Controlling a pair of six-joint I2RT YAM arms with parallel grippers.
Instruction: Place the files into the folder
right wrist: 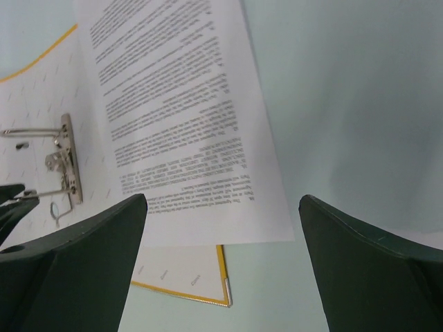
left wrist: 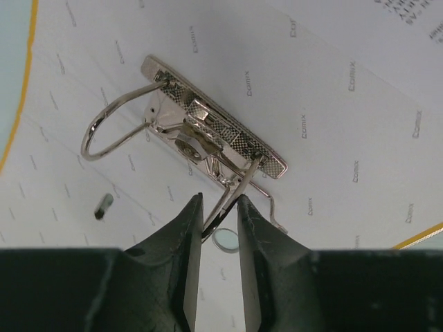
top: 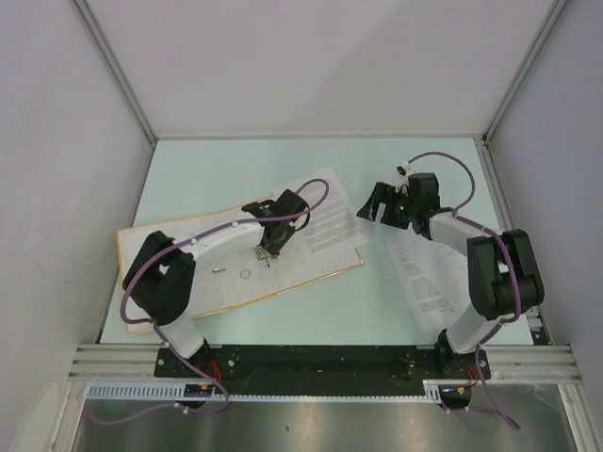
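The folder (top: 292, 268) lies open on the table, cream inside up, with an orange rim. Its ring mechanism (left wrist: 214, 128) is closed. My left gripper (top: 268, 252) is over it, jaws closed to a narrow gap on the near metal ring (left wrist: 239, 187), which runs slantwise between both fingers. One printed sheet of the files (top: 325, 212) lies on the folder's right half and overhangs it; it also shows in the right wrist view (right wrist: 180, 104). A second sheet (top: 424, 273) lies on the table under my right arm. My right gripper (top: 374, 205) hangs wide open and empty (right wrist: 223, 200) above the first sheet's right edge.
The folder's near right corner (right wrist: 225, 294) juts out beneath the sheet. Grey walls close the table in at the left, back and right. A small dark slot (left wrist: 102, 206) and a round hole (left wrist: 225, 238) sit in the folder's cover near the mechanism.
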